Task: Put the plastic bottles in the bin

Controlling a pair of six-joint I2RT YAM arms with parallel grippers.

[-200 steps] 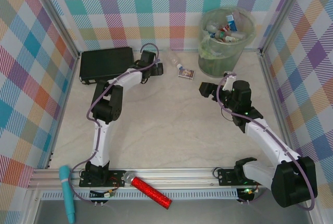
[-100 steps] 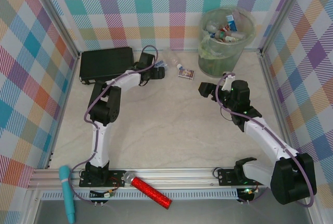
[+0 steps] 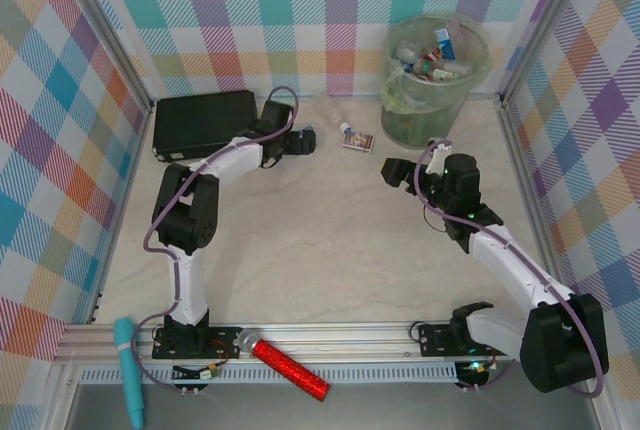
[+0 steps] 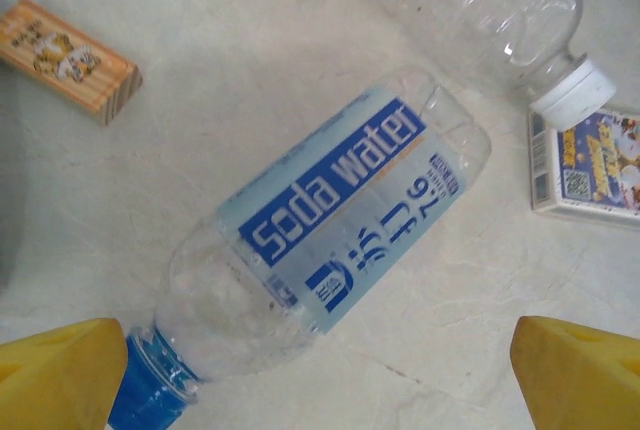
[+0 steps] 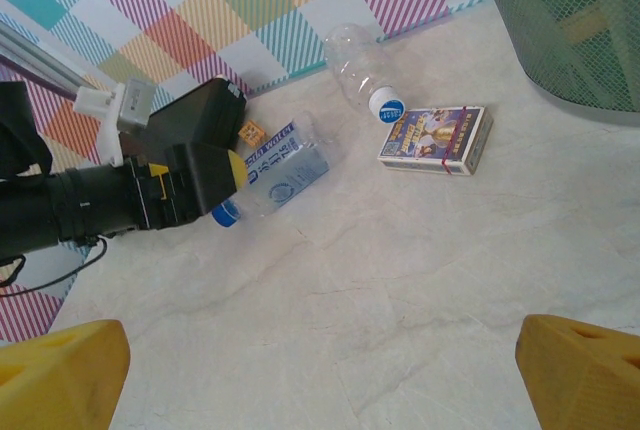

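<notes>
A clear plastic bottle with a blue "soda water" label (image 4: pixel 330 240) (image 5: pixel 285 168) lies on its side on the table, blue cap toward my left gripper (image 4: pixel 320 390) (image 3: pixel 300 140). That gripper is open, hovering low over the cap end, with nothing held. A second clear bottle with a white cap (image 4: pixel 480 0) (image 5: pixel 355 55) (image 3: pixel 340 113) lies just beyond it. The bin (image 3: pixel 420 120) (image 5: pixel 580 40) stands at the back right and holds several bottles. My right gripper (image 3: pixel 395 172) (image 5: pixel 320 380) is open above bare table, in front of the bin.
A small printed box (image 3: pixel 357 140) (image 4: pixel 590 165) (image 5: pixel 435 138) lies beside the white cap. A small wooden block (image 4: pixel 70 60) sits near the black case (image 3: pixel 205 122). A red glittery cylinder (image 3: pixel 290 368) and a teal object (image 3: pixel 130 370) rest on the front rail.
The left arm's elbow has swung left while its gripper slid slightly toward the front, over the blue-labelled bottle. The right arm has barely moved.
</notes>
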